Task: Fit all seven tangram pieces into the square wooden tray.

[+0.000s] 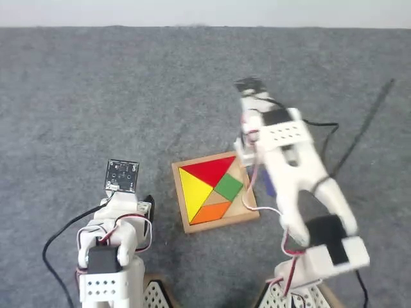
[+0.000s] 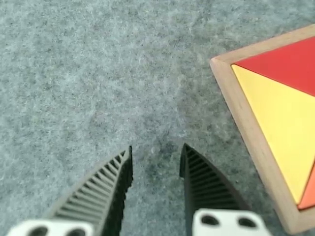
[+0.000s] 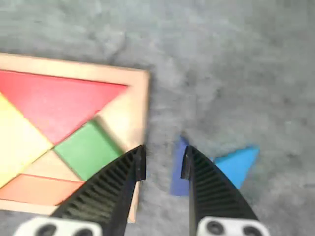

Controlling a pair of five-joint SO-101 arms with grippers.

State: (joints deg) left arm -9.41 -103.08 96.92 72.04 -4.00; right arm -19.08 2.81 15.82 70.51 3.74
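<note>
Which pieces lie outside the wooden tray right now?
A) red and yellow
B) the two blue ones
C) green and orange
B: the dark blue piece and the light blue triangle lie on the carpet beside the tray, by the right gripper.

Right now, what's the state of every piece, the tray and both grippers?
Square wooden tray: partly filled, bare gaps left.
Red triangle: seated in tray.
Yellow triangle: seated in tray.
Green square: seated in tray.
Orange parallelogram: seated in tray.
Dark blue piece: flat on grey mat, outside tray.
Light blue triangle: on mat, outside tray.
Left gripper: fingers open, empty.
Right gripper: fingers open, empty.
</note>
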